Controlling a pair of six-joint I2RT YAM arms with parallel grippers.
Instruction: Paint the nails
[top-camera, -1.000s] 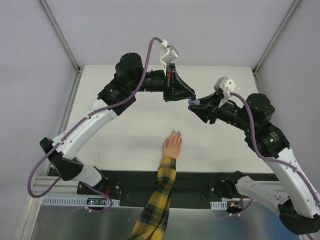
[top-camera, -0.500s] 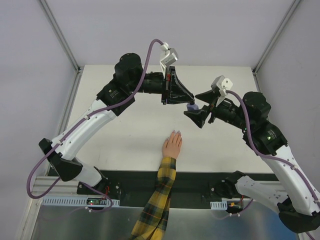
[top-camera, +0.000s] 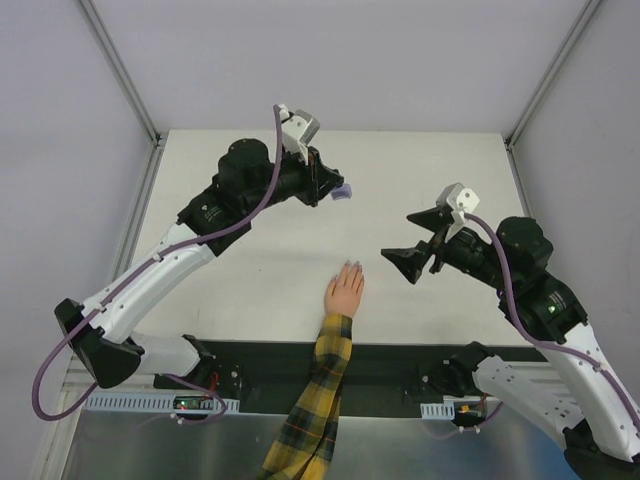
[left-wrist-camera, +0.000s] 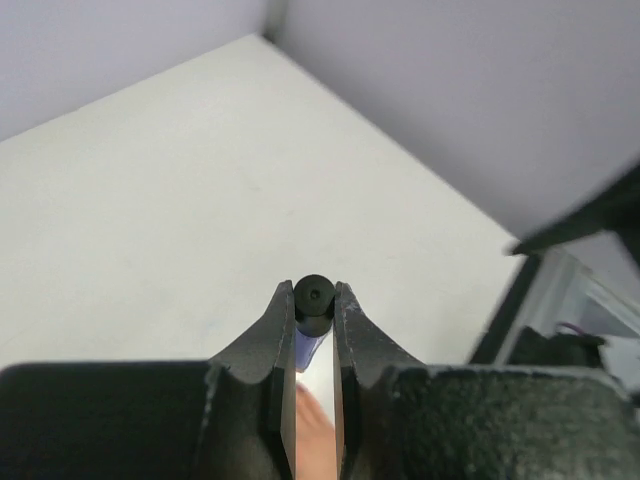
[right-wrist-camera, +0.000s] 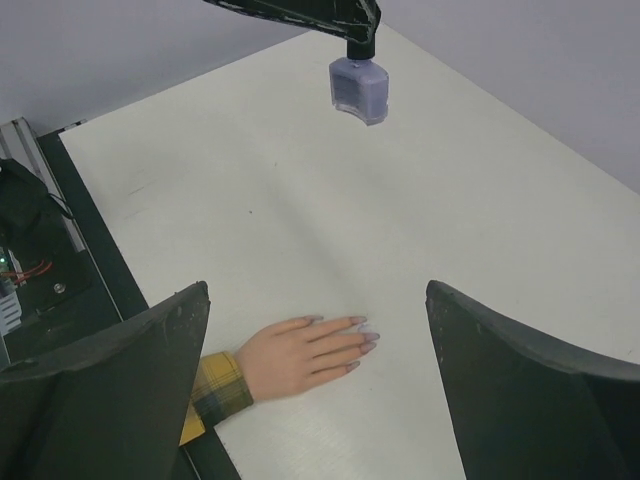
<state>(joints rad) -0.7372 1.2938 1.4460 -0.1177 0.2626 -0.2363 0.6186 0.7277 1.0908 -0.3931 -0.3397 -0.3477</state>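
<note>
Nails (right-wrist-camera: 370, 338) near wide, empty right jaws

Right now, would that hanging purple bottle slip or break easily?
Probably light: the bottle is smaller than the hand. It looks rigid, perhaps glass, so breakable if dropped. Held only by its cap in the left gripper, it might swing.

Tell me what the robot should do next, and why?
Probably carry the purple bottle away with the left gripper and set it down on the table: the right fingers have just let go of it and the left fingers pinch only its black cap, so it hangs capped above the table.
</note>
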